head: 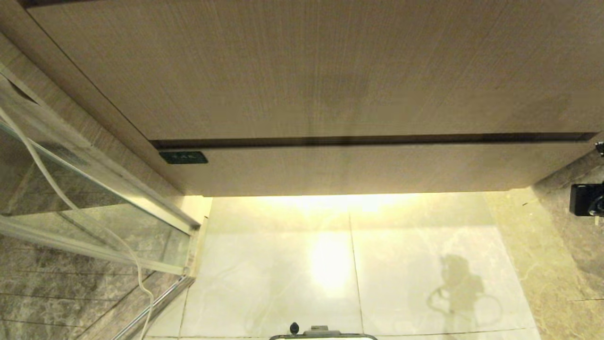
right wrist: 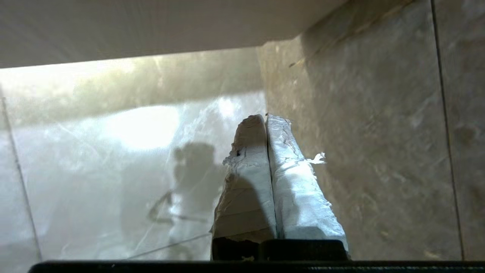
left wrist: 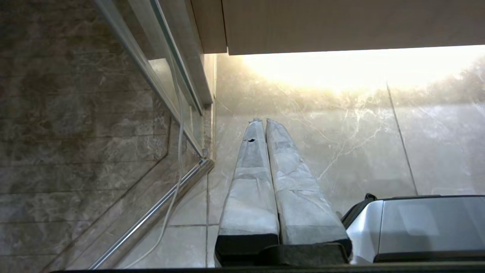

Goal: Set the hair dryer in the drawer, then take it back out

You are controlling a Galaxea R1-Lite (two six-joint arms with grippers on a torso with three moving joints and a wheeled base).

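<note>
The right gripper has its two taped fingers pressed together with nothing between them. It hangs over the pale floor, beside a darker marble wall and below the underside of the cabinet; in the head view a black part of that arm shows at the right edge. The left gripper also has its wrapped fingers together and empty, pointing at the floor near a glass door with a metal rail, where a white cord hangs. Beside it sits the robot's silver base.

In the head view the drawer is shut, its narrow front flush under the taller wood panel, with a small dark label at its left end. A light glows on the floor below it. The hair dryer is not visible in any view.
</note>
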